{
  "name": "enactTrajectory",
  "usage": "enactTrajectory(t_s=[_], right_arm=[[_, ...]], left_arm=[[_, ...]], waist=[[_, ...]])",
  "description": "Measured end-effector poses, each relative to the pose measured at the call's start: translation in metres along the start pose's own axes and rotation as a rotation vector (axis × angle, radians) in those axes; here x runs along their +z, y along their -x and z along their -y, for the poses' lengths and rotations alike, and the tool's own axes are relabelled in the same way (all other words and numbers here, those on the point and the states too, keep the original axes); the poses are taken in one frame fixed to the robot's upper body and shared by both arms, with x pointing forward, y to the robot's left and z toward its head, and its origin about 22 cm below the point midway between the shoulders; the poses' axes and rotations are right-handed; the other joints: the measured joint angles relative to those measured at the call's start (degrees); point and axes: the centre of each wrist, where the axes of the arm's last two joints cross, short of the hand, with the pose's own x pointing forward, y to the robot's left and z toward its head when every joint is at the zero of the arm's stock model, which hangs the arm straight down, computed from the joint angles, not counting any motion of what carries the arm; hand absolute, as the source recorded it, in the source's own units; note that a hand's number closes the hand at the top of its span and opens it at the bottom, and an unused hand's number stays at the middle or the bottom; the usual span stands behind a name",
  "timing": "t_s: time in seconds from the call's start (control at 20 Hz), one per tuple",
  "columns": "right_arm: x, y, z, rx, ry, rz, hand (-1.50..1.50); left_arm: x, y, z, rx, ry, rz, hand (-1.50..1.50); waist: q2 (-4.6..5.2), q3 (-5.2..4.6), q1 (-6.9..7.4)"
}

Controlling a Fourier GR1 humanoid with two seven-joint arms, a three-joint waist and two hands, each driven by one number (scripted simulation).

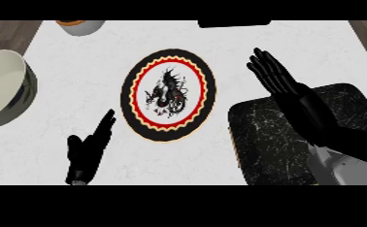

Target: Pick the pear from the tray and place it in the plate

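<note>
Both hands are matte black with long, slim, segmented fingers and a shorter thumb, the left hand [84,155] showing as a narrow dark shape and the right hand [276,78] running into a black wrist that meets a pale grey forearm [341,165] casing.

White marbled counter [86,75], dragon-pattern plate [169,95] at centre, black tray [279,143] lower right, pale bowl [14,88] left edge, small cup [80,25] top left
</note>
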Motion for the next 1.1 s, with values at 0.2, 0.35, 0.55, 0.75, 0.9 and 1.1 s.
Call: enactTrajectory(t_s=[0.2, 0.35, 0.55, 0.75, 0.9, 1.1], right_arm=[[0.006, 0.029, 0.009, -0.046, 0.133, -0.211, 1.50], [0.015, 0.045, 0.030, 0.059, 0.208, -0.438, 1.50], [0.025, 0.060, 0.054, 0.282, 0.446, -0.586, -1.50], [0.028, 0.085, 0.031, 0.372, 0.555, -0.605, -1.50], [0.030, 0.082, 0.022, 0.448, 0.572, -0.608, -1.50], [0.029, 0.065, 0.027, 0.556, 0.613, -0.625, -1.50]], left_arm=[[-0.006, -0.026, -0.012, -0.058, -0.002, 0.117, 0.00], [-0.012, -0.045, -0.023, -0.100, -0.028, 0.207, 0.00], [-0.017, -0.053, -0.035, -0.111, -0.043, 0.259, 0.00], [-0.018, -0.055, -0.044, -0.107, -0.062, 0.278, 0.00], [-0.018, -0.049, -0.051, -0.108, -0.073, 0.280, 0.00], [-0.021, -0.052, -0.055, -0.104, -0.082, 0.282, 0.00]], waist=[[-0.94, -2.26, 1.20], [-1.05, -3.58, 2.40], [-1.21, -3.89, 1.94], [-1.61, -3.81, 1.07], [-1.80, -3.80, 0.45], [-1.96, -3.80, 0.07]])
